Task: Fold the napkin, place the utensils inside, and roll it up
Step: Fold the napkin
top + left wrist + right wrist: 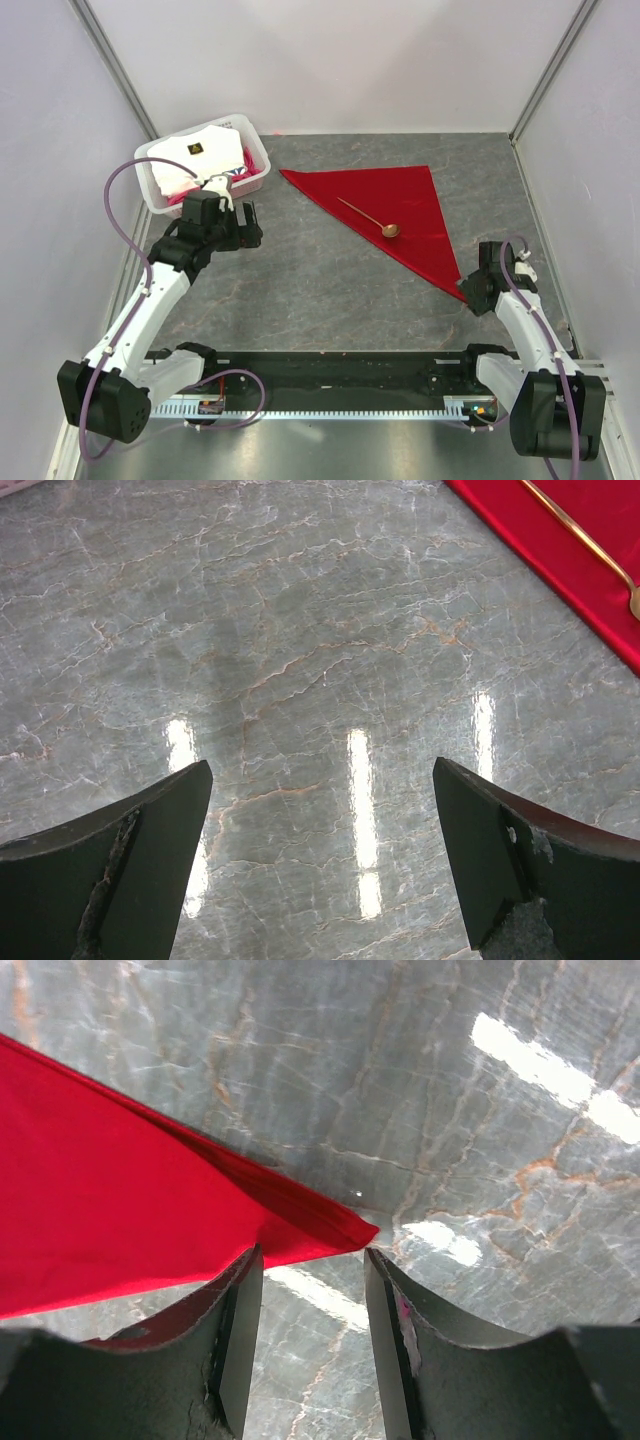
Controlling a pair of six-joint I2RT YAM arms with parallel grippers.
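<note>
Right wrist: corner of the napkin point(120, 1190) lies between parted right jaws; left jaws gape empty.

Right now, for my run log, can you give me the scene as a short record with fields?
napkin: red, folded into a triangle, flat on the table
spoon: lying on the napkin, bowl end nearer the arms
left gripper: open, over bare table
right gripper: open, jaws either side of the napkin's near corner
stage: folded, spoon placed, not rolled
</note>
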